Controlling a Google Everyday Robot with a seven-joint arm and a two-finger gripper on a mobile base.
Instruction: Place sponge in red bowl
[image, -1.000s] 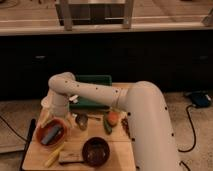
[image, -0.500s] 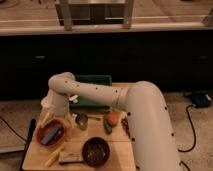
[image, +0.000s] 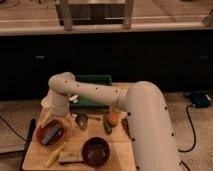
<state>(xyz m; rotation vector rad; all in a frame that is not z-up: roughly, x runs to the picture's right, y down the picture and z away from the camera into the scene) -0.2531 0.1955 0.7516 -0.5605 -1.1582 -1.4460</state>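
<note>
The red bowl (image: 37, 125) sits at the left of the wooden table. The blue-grey sponge (image: 49, 134) lies inside it, slanted, near the middle. My white arm reaches across from the lower right and bends down at the left. The gripper (image: 50, 119) hangs at the bowl's far rim, just above and behind the sponge. The arm's wrist hides most of it.
A dark brown bowl (image: 96, 151) stands at the front centre. A yellow banana-like piece (image: 54, 155) lies front left. A metal cup (image: 81, 120), an orange and green item (image: 112, 120) and a green tray (image: 94, 91) are in the middle and back. The table edge (image: 27, 150) is close on the left.
</note>
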